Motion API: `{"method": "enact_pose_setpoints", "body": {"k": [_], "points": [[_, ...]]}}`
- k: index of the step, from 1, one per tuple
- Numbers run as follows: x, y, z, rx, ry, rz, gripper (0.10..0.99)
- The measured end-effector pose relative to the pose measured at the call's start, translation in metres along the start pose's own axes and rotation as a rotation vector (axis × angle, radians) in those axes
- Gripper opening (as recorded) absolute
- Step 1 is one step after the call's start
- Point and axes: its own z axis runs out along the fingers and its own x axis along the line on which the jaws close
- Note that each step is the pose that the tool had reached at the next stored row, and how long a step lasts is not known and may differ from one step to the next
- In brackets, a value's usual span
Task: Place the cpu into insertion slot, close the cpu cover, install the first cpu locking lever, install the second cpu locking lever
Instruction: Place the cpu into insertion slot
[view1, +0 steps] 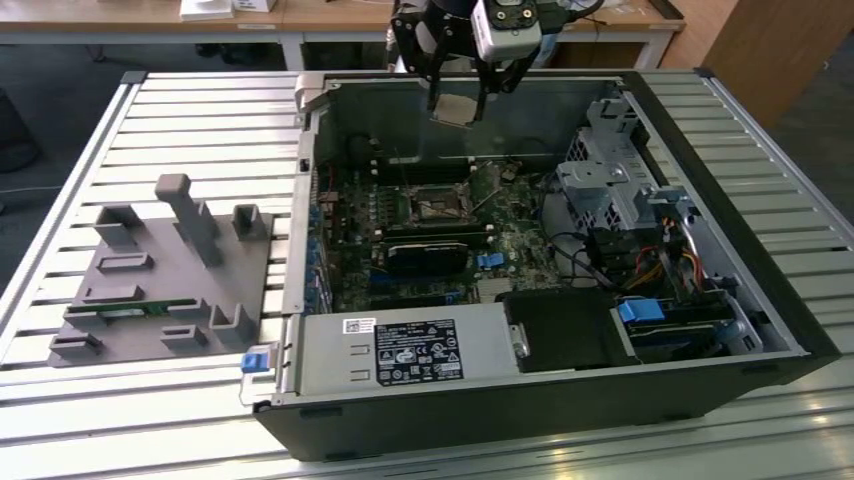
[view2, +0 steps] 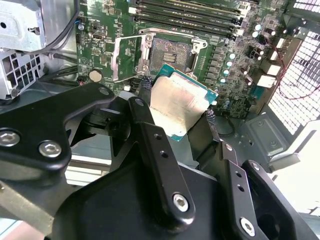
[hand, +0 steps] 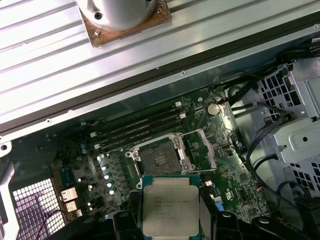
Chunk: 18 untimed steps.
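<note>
You have one cpu (hand: 170, 209), likely light, stiff, fragile, clamped by opposite edges in the jaws of the gripper (view2: 177, 100), clear of the insertion slot (hand: 159, 159).

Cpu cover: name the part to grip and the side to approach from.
Probably pinch the cpu cover by its free rail, the edge farthest from the insertion slot, coming from above. It is swung open beside the slot, hinged at the slot's edge, and its windowed frame offers only thin rails.
</note>
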Motion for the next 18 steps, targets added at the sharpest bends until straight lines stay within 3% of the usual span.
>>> {"method": "enact_pose_setpoints", "body": {"k": [18], "points": [[0.0000, 0.0000, 0.0000, -0.001, -0.0025, 0.028, 0.541]]}}
